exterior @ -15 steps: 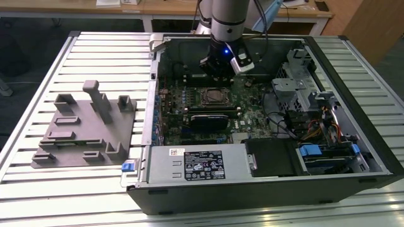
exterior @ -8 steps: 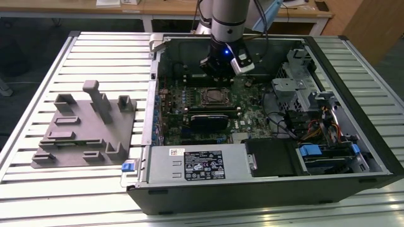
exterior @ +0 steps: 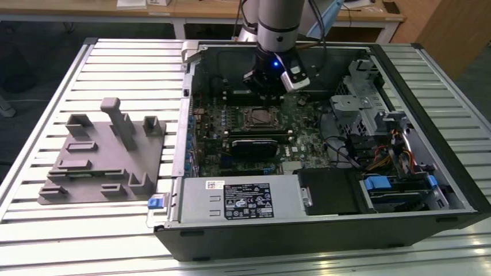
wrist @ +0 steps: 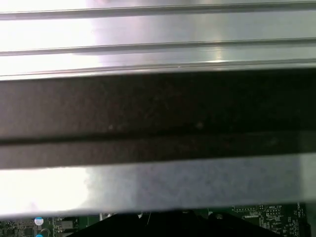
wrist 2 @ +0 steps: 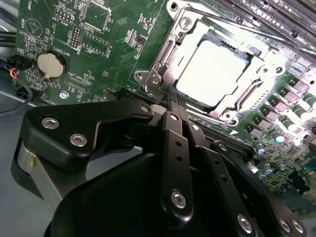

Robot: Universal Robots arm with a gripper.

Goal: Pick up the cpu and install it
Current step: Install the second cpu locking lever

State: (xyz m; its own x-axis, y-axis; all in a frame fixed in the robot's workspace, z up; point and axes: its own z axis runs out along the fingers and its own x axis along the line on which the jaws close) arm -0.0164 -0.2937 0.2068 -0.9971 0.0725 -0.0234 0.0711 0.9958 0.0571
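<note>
- Resting in the metal-framed socket [wrist 2: 217, 74] on the motherboard [wrist 2: 98, 39], the cpu [wrist 2: 217, 69] lies flat with its silvery top up, apparently already seated.
- The gripper [wrist 2: 173, 106] hangs just beside the socket inside the open computer case [exterior: 429, 172]; jaws together, holding nothing.
- The case lies on the slatted desk [exterior: 115, 63], giving access from above.
</note>
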